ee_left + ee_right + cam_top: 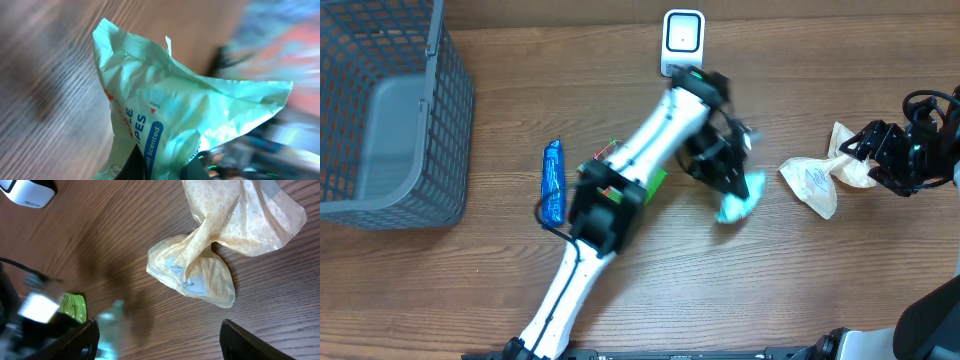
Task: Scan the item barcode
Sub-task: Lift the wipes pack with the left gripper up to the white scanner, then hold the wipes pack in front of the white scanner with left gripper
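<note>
The left claw [728, 180] is clamped on a pale green wipes packet [190, 115], holding it around the middle of the surface [470, 300], on the near side of the white scanner [682, 40] at the far edge. The right claw [868, 165] stands apart near the right edge, just beside a beige pouch [817, 180]. A grey basket [450, 130] sits at the left edge.

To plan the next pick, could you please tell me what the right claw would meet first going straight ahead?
Probably the cream pouch, lying on the table directly ahead of the open right claw; how far away is unclear.
</note>
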`<act>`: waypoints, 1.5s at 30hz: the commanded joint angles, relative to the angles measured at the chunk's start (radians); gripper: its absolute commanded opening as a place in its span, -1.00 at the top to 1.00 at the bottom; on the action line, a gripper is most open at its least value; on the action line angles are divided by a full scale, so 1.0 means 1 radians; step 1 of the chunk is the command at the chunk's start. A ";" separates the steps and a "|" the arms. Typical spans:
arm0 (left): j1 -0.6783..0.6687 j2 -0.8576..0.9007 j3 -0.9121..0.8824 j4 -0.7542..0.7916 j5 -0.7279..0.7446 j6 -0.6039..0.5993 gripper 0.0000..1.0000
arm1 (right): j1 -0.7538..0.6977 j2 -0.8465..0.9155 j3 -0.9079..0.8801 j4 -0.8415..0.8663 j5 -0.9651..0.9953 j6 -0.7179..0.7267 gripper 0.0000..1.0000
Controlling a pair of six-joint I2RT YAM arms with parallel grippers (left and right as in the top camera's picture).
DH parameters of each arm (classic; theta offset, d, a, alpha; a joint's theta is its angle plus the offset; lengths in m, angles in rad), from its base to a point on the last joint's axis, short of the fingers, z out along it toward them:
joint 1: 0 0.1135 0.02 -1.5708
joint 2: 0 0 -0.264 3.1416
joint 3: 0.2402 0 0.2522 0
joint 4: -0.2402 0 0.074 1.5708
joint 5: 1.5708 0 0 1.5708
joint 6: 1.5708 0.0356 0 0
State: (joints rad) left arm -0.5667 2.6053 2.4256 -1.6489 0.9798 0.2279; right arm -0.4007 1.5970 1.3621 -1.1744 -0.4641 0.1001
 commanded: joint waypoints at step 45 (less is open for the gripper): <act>0.364 -0.082 0.674 0.459 0.601 -0.834 0.91 | -0.005 -0.008 -0.004 0.001 -0.001 -0.023 -0.55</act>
State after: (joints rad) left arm -0.2012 2.5477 3.0791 -1.2015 1.5532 -0.4889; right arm -0.4007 1.5970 1.3621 -1.1748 -0.4641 0.1001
